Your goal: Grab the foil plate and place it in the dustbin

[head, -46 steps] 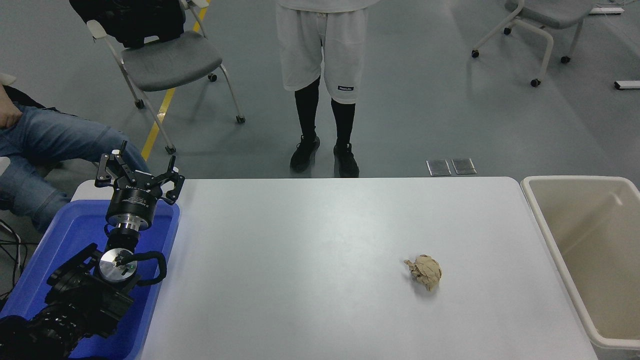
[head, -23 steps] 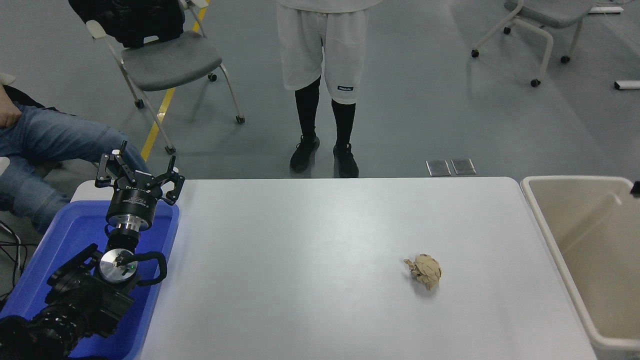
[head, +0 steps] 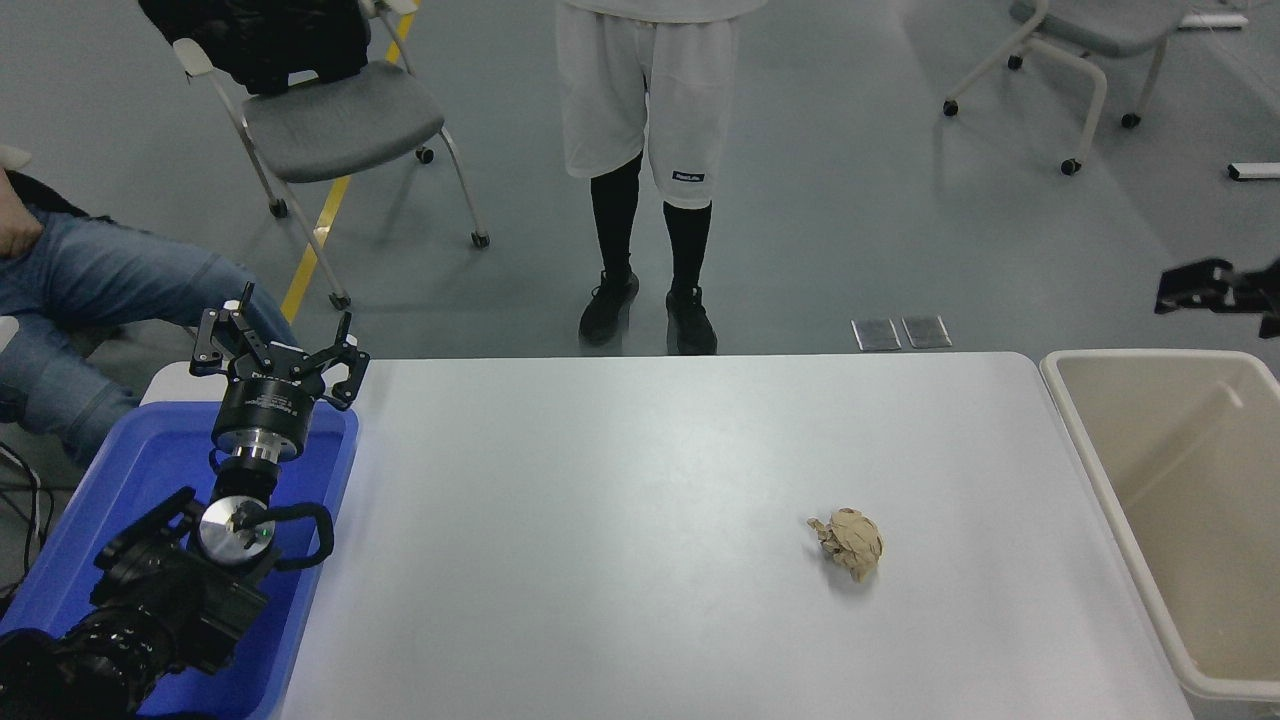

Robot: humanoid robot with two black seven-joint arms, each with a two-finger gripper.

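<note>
The foil plate is out of view. The beige dustbin (head: 1160, 420) stands off the table's right end, and the part of its inside that shows holds nothing. My right gripper (head: 1212, 285) pokes in from the right edge, black, above and beyond the dustbin's far rim; too little of it shows to read its state. My left gripper (head: 275, 340) is parked at the lower left over a blue tub, open, its fingers spread with nothing between them.
A crumpled brown paper ball (head: 850, 543) lies on the white table (head: 620, 520) right of centre. The blue tub (head: 130, 480) sits at the table's left end. A person stands at the far side, another sits at the left, and chairs stand behind.
My right gripper has come into view at the right edge, rising and reaching left above the dustbin's far rim. The left arm and the paper ball have not moved.
</note>
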